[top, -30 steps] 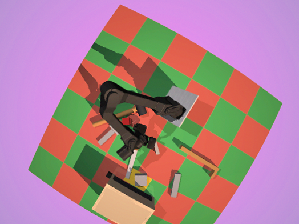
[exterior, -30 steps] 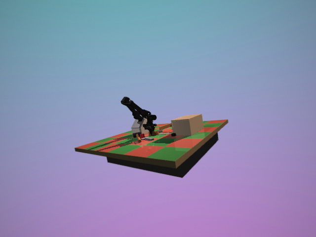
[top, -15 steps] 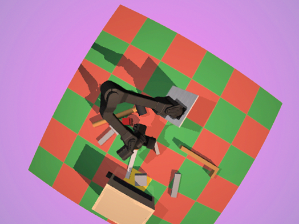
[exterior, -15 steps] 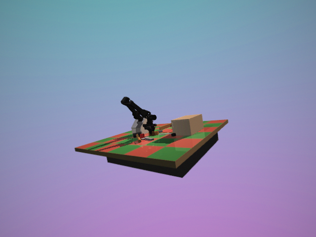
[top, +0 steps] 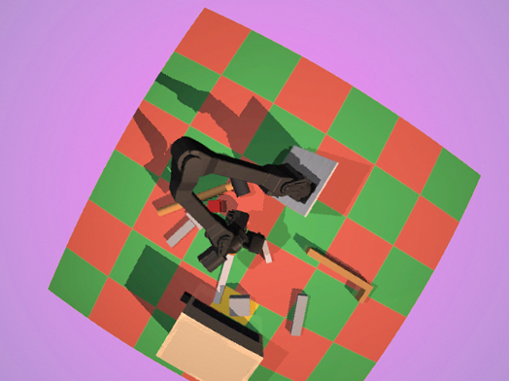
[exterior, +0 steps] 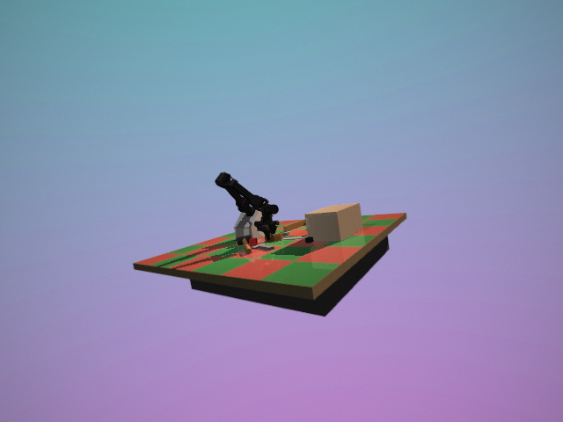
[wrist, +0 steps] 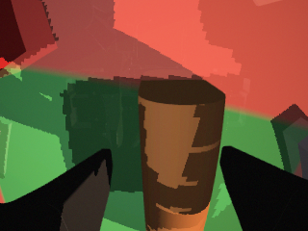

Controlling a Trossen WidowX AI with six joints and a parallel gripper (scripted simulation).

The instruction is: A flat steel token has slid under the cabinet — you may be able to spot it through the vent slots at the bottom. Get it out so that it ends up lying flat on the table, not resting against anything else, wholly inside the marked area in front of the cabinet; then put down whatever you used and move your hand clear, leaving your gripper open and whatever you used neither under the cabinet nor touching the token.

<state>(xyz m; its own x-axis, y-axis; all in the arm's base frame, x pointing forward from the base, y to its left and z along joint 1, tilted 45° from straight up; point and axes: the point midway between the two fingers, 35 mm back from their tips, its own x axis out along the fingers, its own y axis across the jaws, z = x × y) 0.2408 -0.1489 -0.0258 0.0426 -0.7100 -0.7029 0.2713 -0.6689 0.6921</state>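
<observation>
The gripper (top: pixel 233 251) (wrist: pixel 166 153) is open, its fingers on either side of the brown-orange handle (wrist: pixel 168 132) (exterior: pixel 275 236) of a long tool, with gaps visible on both sides in the wrist view. The tool's pale shaft (top: pixel 225 272) runs toward the cabinet (top: pixel 209 353) (exterior: pixel 324 228) and its grey tip overlaps a corner of the yellow marked area (top: pixel 231 290). A grey square piece, apparently the token (top: pixel 239 306), lies on the yellow area, seemingly a little apart from the tip. The arm hides the handle in the top view.
An orange rod (top: pixel 170 208), a red block (top: pixel 216 206) and a pale bar (top: pixel 180 231) lie under and on both sides of the forearm. A small white piece (top: pixel 266 252), a grey bar (top: pixel 298 315) and an orange L-shaped bar (top: pixel 337 268) lie to the right.
</observation>
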